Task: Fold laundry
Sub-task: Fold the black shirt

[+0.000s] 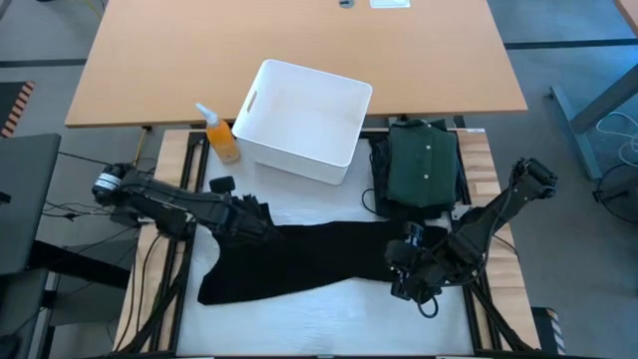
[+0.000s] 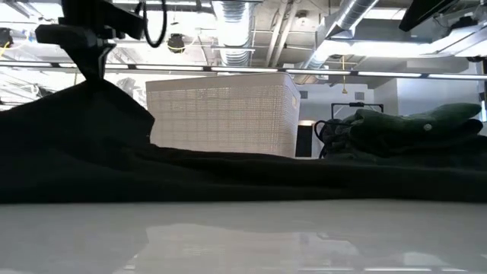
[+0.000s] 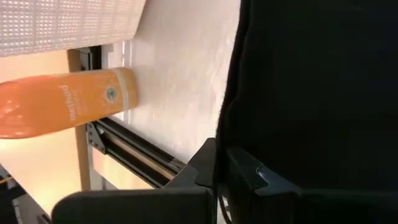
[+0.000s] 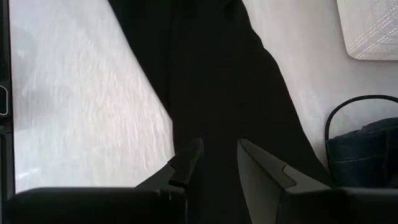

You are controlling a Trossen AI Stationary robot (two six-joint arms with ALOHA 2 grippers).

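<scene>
black garment (image 1: 299, 261) lies stretched across the lower middle of the high view, between both claws. left gripper (image 1: 251, 217) is clamped on its upper-left edge, lifting it. right gripper (image 1: 407, 261) is open over its right end, fingers (image 4: 186, 163) partly apart above cloth.

Bright overhead room light; glare on white table (image 2: 243, 236); wrist views blurred; black garment (image 1: 299, 261) featureless.

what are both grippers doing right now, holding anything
left gripper: shut on the black garment
right gripper: open above the same garment's other end
</scene>
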